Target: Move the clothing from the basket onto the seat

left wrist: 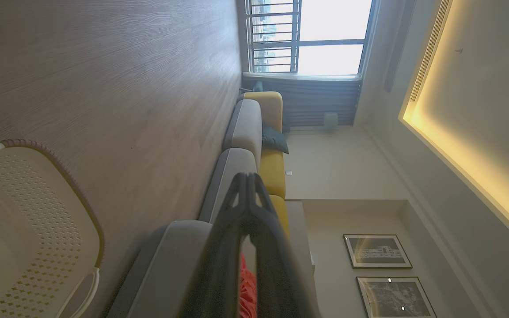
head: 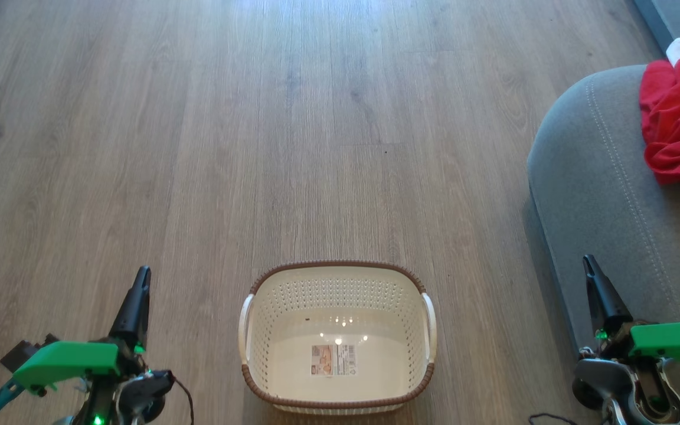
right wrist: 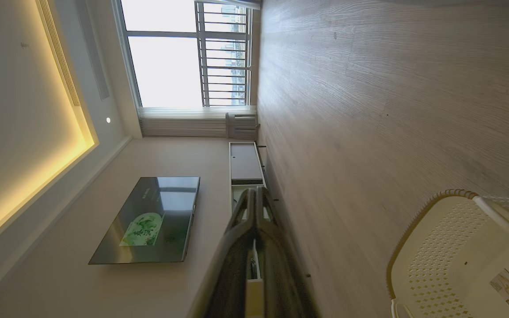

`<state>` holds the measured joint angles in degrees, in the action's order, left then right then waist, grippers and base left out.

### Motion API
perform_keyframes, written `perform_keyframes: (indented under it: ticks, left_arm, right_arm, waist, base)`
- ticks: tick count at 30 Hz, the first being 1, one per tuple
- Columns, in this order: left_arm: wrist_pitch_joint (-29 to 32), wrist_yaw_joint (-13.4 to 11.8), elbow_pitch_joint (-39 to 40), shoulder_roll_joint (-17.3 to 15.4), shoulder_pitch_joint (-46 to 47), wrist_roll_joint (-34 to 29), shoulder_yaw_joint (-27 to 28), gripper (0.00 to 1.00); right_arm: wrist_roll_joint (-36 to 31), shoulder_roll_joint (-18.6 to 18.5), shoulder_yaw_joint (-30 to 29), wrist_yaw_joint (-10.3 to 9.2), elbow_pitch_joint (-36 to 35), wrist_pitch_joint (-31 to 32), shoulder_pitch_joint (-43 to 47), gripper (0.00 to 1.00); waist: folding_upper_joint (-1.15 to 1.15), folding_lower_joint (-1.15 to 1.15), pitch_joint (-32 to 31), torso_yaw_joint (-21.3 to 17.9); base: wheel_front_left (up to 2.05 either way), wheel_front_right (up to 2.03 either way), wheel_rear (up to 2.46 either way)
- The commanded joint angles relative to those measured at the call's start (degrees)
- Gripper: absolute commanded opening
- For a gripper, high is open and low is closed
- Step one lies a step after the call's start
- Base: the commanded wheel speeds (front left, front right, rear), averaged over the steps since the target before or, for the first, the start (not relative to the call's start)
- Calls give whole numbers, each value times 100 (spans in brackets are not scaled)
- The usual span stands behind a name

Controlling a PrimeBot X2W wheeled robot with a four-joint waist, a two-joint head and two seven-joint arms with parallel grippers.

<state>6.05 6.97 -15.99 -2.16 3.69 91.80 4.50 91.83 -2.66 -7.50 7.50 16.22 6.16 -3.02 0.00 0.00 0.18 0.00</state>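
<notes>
Head view: cream plastic basket (head: 340, 289) empty, red soft clothes (head: 679, 118) on the grey cushion seat (head: 600, 177), near its edge: looks done. Left gripper (head: 141, 280), right gripper (head: 591, 268) pressed together.

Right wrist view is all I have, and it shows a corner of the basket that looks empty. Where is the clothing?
Observer: The red clothing lies bunched on the grey seat, at the head view's upper right.
Operator: Is anything in the rest of the basket?
Observer: No. The head view shows the whole basket, with just a paper label on its bottom.
Operator: What about the left claw?
Observer: The left claw is shut and empty, over the floor to the basket's left.
</notes>
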Motion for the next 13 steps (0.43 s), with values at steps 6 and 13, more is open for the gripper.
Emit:
perform_keyframes:
  ticks: [6,13]
  left_arm:
    - [43,52,194,-72,250,38,201,0]
    - [43,52,194,-72,250,38,201,0]
  right_arm:
    - [34,-21,98,-1,-220,32,-316,0]
    - [34,-21,98,-1,-220,32,-316,0]
  waist:
    - [0,0,0,0]
    - [0,0,0,0]
  base:
    - [0,0,0]
    - [0,0,0]
